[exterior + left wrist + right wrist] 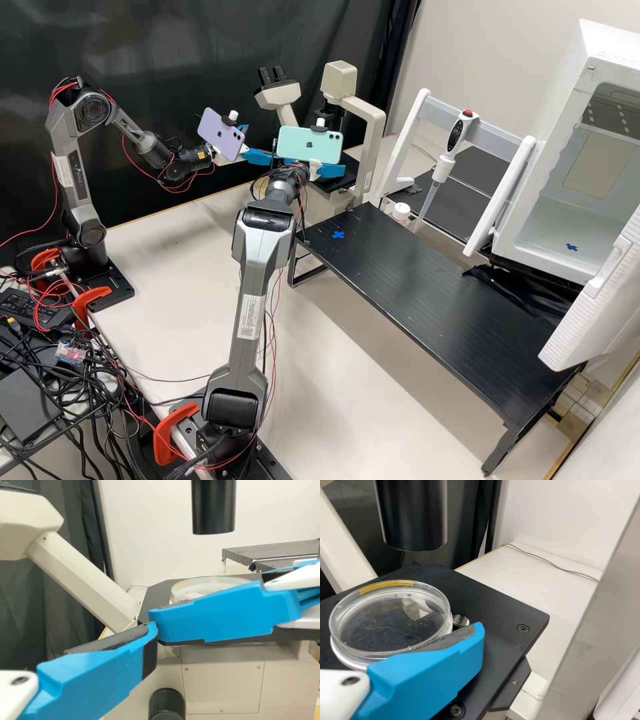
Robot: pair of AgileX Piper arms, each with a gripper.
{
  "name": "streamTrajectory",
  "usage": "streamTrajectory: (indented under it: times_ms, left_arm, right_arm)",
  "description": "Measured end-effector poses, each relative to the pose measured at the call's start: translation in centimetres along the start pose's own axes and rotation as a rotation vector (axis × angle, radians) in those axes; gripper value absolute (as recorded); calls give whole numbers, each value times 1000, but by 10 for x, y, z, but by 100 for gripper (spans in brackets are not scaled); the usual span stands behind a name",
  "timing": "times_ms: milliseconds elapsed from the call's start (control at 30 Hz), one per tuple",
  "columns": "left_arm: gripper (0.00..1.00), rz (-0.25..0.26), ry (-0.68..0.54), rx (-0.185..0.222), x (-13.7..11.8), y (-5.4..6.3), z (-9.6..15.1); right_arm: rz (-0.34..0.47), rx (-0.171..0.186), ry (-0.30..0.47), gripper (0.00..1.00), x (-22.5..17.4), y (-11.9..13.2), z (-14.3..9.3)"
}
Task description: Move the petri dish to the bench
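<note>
From afar my high view looks forward and down; close up, both wrist views face the same microscope stage [507,615], the left seemingly lower.

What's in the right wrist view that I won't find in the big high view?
Right wrist view: the round, see-through petri dish, with a yellow strip on its edge, sitting on the microscope's black stage.

High view: a purple phone, a green phone, a pipette with a red top, and orange clamps.

Both: parts of the microscope and the pale bench.
</note>
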Motion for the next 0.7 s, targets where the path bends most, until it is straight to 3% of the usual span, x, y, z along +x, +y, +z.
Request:
streamTrajectory:
  times_ms: [367,700]
  left_arm:
    - [100,0,0,0,0,0,0]
    - [100,0,1,-1,0,0,0]
  right_arm:
    - [-19,24,-19,0,1,-4,3]
    - [-83,17,-21,0,2,-14,13]
